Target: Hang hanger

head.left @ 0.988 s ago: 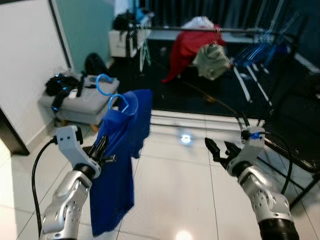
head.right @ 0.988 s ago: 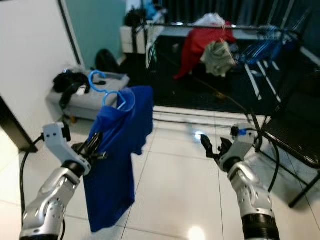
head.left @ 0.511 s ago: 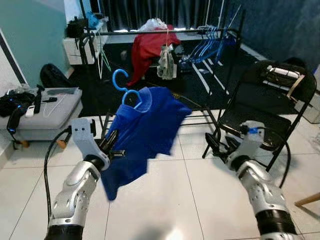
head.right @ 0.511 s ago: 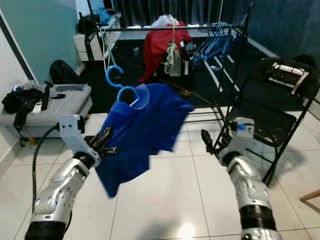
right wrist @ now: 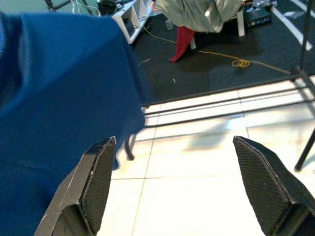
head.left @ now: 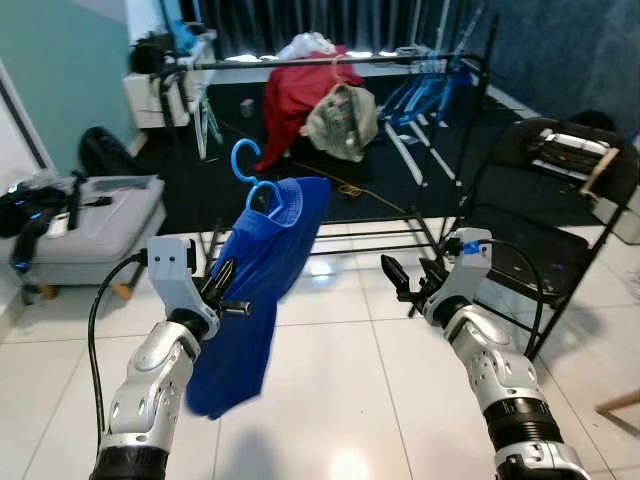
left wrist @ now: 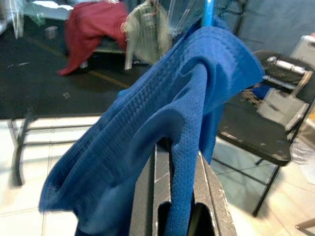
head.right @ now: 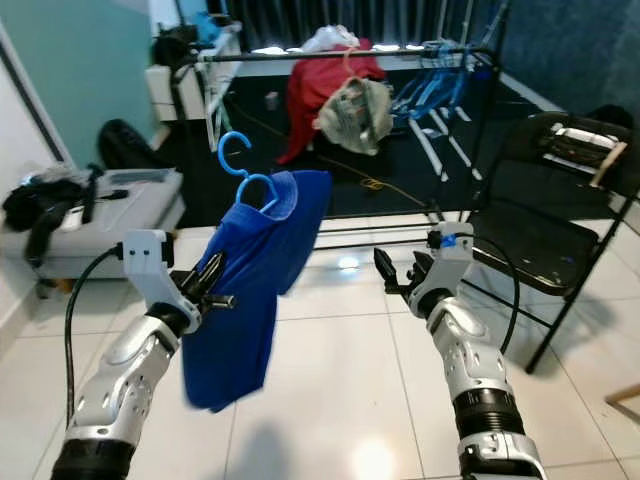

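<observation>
The left gripper (head.left: 222,292), clamped on the blue shirt (head.left: 252,290) draped over a blue plastic hanger (head.left: 250,176), carries a light, limp, swinging load best steadied by its rigid hook toward the clothes rail (head.left: 330,62); the right gripper (head.left: 400,285) stands wide, empty.

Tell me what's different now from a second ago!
The robot turned toward the clothes rack, so the whole view shifted. The blue shirt, swinging out sideways half a second ago, now hangs straight down. The left gripper still holds it on its blue hanger, and the right gripper stays open and empty.
</observation>
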Available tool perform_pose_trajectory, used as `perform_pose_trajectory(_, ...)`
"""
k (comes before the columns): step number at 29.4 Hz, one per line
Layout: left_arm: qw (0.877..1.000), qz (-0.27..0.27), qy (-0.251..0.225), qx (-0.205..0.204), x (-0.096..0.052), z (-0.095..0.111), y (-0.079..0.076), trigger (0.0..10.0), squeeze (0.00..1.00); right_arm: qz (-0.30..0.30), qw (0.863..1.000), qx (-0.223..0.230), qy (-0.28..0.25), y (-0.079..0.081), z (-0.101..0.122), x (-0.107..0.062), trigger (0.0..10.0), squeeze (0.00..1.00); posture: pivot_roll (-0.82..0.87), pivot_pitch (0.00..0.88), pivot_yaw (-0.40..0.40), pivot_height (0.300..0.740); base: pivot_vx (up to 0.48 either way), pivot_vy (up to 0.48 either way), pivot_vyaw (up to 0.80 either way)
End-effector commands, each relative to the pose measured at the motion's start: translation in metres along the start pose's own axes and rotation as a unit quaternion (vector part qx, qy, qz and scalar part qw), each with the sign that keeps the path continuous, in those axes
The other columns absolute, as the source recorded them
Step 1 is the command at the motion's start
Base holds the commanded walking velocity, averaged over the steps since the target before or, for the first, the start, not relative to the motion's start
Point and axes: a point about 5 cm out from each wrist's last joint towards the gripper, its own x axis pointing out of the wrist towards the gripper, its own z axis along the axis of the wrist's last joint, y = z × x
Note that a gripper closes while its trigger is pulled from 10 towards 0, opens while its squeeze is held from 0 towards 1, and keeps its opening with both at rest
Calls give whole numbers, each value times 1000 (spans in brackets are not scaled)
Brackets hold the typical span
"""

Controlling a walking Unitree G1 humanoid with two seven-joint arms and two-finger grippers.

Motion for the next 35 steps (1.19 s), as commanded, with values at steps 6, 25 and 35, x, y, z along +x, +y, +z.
perform_pose_trajectory(6,998,19,-43,32,2,21,2,10000,0,26,1000,-14,-6,15,2,7,10000,0,-51,0,23,731,480,0,0)
perform_pose_trajectory(25,996,-9,-56,62,15,37,-40,10000,0,34,999,-32,-7,20,0,5,10000,0,-62,0,33,731,480,0,0)
perform_pose_trajectory(35,998,4,-24,50,19,24,-58,10000,0,36,999,-36,-1,20,-1,2,10000,0,-72,0,35,731,480,0,-480)
